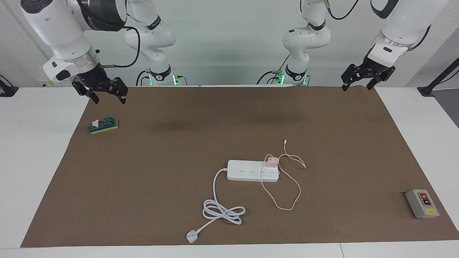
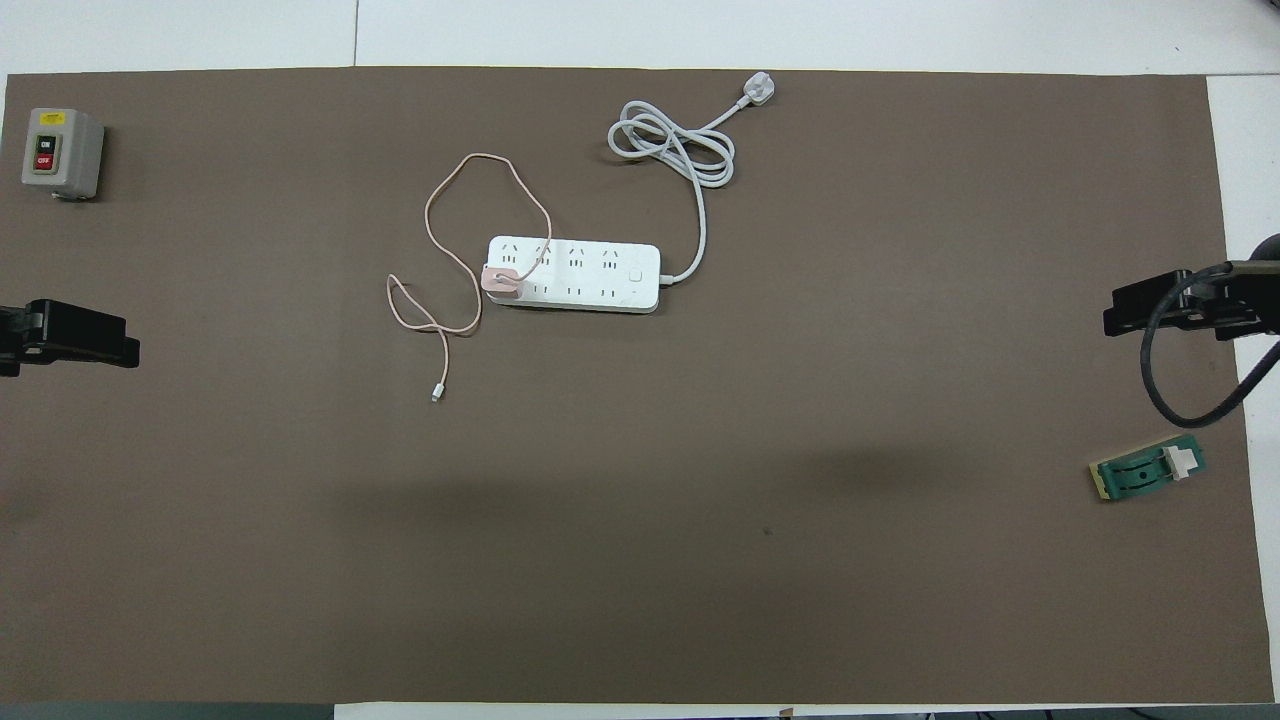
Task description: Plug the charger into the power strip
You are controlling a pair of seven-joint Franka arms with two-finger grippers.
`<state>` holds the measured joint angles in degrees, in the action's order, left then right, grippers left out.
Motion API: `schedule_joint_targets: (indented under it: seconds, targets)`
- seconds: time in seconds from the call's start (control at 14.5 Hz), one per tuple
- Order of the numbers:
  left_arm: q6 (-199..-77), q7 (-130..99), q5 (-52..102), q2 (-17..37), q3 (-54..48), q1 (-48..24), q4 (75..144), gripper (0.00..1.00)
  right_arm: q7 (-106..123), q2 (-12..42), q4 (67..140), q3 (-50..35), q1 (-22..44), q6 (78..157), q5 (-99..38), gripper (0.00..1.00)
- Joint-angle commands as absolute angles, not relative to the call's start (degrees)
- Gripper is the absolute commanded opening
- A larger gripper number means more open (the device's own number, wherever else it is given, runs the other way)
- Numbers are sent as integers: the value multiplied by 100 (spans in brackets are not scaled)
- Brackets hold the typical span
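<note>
The white power strip (image 1: 245,171) (image 2: 590,275) lies flat near the middle of the brown mat. The pale-pink charger (image 1: 271,160) (image 2: 500,281) stands on the strip's end toward the left arm's side; whether its prongs sit in a socket cannot be told. Its thin pink cable loops over the mat beside that end, the loose connector (image 2: 436,395) lying nearer the robots. My left gripper (image 1: 357,87) (image 2: 70,335) hangs open and empty over the mat's edge at the left arm's end. Above the mat's edge at the other end, my right gripper (image 1: 109,100) (image 2: 1170,305) is open and empty.
The strip's thick white cord (image 1: 222,211) coils farther from the robots and ends in a white plug (image 1: 192,236). A grey button box (image 1: 422,203) (image 2: 60,152) sits at the left arm's end. A green-and-white block (image 1: 103,125) (image 2: 1150,472) lies under the right gripper.
</note>
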<state>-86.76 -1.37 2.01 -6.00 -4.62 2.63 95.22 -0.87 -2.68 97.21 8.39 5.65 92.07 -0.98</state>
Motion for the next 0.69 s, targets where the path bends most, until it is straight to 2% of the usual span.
schedule_joint_targets:
  seconds: [0.0, 0.62]
  targets:
    - [-8613, -114, 290, -571, -439, 246, 9431, 100, 18, -316, 9703, 809, 518, 9097, -18, 100]
    - [-8605, -105, 150, -580, -501, 334, 9431, 100, 18, -325, 9703, 809, 519, 9097, -18, 100]
